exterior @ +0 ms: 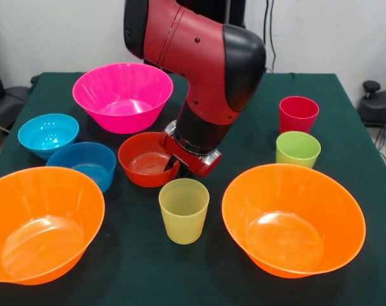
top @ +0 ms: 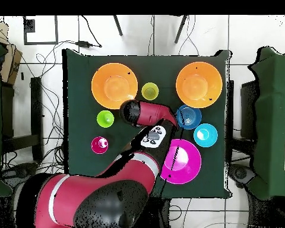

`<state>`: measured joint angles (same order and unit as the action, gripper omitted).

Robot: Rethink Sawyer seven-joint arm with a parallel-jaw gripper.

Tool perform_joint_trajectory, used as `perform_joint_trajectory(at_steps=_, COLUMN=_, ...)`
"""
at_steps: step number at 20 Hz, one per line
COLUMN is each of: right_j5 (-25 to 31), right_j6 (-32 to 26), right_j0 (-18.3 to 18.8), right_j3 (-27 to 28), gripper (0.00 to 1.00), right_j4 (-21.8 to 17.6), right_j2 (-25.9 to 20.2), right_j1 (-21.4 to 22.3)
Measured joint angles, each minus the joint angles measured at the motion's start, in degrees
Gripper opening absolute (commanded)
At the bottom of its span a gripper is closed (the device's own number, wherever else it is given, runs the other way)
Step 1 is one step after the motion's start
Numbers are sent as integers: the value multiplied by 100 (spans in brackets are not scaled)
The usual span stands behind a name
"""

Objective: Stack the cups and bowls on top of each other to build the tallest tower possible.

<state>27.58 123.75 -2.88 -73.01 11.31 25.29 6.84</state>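
My gripper [exterior: 172,164] grips the right rim of the small red-orange bowl [exterior: 142,167], under the arm's wrist; it is nearly closed. Just in front stands the ribbed pale yellow cup [exterior: 183,210], upright and alone. The lime green cup [exterior: 298,150] and the red-pink cup [exterior: 299,113] stand at the right. The darker blue bowl [exterior: 85,164] and light blue bowl [exterior: 46,135] sit at the left, and the magenta bowl [exterior: 124,95] is behind them. Two large orange bowls [exterior: 43,220] [exterior: 293,220] sit at the front. Nothing is stacked. In the overhead view the arm [top: 146,113] covers the red-orange bowl.
All the pieces stand apart on a dark green tablecloth [exterior: 244,159]. In the overhead view the yellow cup [top: 149,91] lies between the two orange bowls [top: 114,85] [top: 198,84]. Chairs and cables ring the table on the floor.
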Motion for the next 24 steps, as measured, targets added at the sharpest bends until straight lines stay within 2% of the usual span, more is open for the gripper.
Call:
perform_joint_trajectory(at_steps=1, right_j5=4, right_j6=0, right_j0=-1, right_j3=-2, gripper=0, right_j4=0, right_j2=-31, right_j1=8)
perform_joint_trajectory(at_steps=14, right_j5=-1, right_j6=0, right_j0=2, right_j3=-10, gripper=0, right_j4=2, right_j2=-391, right_j1=184)
perform_joint_trajectory(at_steps=24, right_j5=-1, right_j6=0, right_j0=1, right_j3=-24, gripper=0, right_j4=2, right_j2=-476, right_j1=229)
